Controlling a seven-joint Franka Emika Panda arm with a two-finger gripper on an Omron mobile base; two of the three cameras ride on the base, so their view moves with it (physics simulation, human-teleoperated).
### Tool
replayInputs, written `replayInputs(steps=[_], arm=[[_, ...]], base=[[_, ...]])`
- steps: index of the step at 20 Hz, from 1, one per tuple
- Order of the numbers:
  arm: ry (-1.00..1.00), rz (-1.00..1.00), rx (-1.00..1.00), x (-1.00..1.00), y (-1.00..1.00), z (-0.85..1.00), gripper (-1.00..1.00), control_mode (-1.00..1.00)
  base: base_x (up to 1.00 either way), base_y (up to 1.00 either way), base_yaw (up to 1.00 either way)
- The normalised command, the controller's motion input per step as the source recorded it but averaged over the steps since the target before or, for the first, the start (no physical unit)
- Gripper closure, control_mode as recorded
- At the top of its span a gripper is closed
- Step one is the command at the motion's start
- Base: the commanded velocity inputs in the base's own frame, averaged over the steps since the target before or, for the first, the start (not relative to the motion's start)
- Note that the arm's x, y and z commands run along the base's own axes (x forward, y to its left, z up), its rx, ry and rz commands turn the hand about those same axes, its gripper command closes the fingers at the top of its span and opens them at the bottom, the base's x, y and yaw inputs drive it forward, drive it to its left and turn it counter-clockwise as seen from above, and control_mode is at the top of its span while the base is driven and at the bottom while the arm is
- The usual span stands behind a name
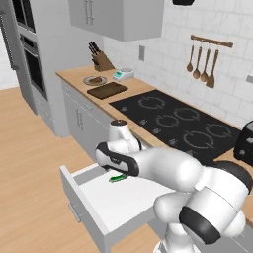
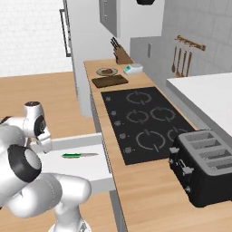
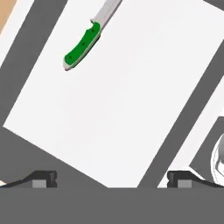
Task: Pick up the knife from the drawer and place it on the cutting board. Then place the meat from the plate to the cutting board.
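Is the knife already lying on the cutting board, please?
No, the knife lies flat in the open drawer, far from the cutting board.

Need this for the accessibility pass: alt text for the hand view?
Looking down into the open white drawer, a knife with a bright green handle lies flat near the top left, its blade running off the top edge. The tool hangs open above the drawer floor, its two dark fingertips wide apart at the bottom, touching nothing.
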Motion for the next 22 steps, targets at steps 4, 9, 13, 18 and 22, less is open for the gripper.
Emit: replayInputs(steps=[4,9,13,18,22], arm=[[0.18,-0.29,0.0,0.48,-0.42,0.0,-1.0,-1.0],[0.0,-0.27,0.0,0.21,-0.42,-0.14,-1.0,-1.0],[0.0,-0.24,0.0,0.1,-0.47,-0.25,-1.0,-1.0],[-0.03,-0.12,0.04,0.08,-0.45,-0.32,-1.0,-1.0],[0.02,0.02,0.01,0.36,-0.26,-0.38,-1.0,-1.0]], base=[[0.0,0.0,0.0],[0.0,0.0,0.0],[0.0,0.0,0.0],[0.0,0.0,0.0],[0.0,0.0,0.0]])
